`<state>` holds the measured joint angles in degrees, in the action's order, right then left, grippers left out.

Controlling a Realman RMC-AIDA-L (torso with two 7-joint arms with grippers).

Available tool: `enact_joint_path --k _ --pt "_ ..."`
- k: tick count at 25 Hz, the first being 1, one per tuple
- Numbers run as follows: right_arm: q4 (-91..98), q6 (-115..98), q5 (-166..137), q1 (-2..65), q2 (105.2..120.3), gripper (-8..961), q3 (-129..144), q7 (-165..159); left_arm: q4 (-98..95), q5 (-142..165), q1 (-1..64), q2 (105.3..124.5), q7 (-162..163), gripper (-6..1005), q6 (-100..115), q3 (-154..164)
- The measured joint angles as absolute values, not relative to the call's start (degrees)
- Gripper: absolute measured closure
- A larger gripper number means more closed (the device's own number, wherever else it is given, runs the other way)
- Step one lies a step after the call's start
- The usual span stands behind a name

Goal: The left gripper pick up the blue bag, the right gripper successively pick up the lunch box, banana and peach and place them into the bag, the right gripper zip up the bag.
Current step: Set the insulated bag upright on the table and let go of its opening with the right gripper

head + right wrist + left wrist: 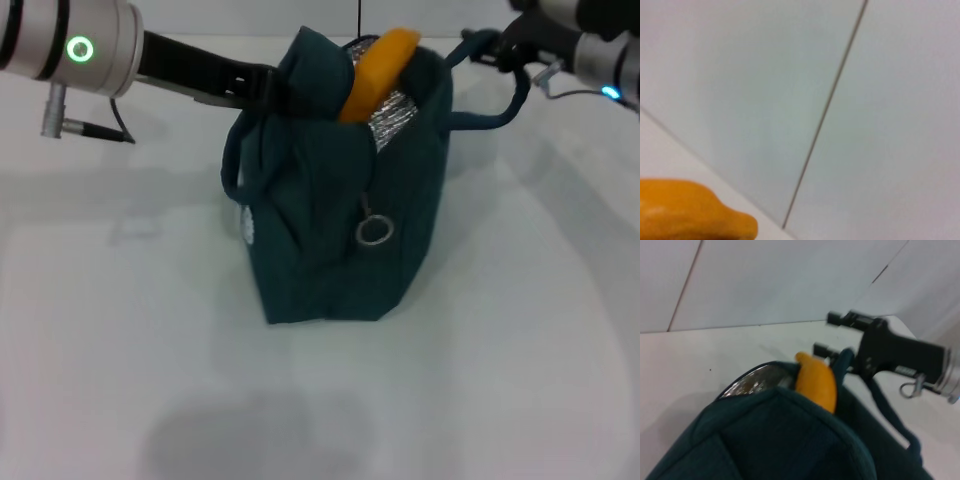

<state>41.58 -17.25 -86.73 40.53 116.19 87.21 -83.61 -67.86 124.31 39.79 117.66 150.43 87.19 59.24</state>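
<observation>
The blue bag point(330, 220) stands upright on the white table, its top open and silver lining showing. The banana point(378, 70) pokes up out of the opening; its end also shows in the right wrist view as the banana point(690, 210). My left gripper point(262, 85) reaches in from the left and is shut on the bag's top edge. My right gripper point(822, 332) hovers open just past the bag's far rim, beside a handle point(505, 105), holding nothing. The lunch box and the peach are out of view.
A metal ring zipper pull point(373, 232) hangs on the bag's front. The white table point(120, 330) spreads around the bag. Pale wall panels point(790, 280) rise behind the table.
</observation>
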Motion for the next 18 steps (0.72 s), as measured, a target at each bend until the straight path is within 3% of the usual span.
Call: enact_joint_path --k 18 --pt "75.5 -21.4 -87.4 22.4 115.71 298 93.0 -82.0 -67.3 121.5 35.2 118.42 145.6 964 87.3 57.2"
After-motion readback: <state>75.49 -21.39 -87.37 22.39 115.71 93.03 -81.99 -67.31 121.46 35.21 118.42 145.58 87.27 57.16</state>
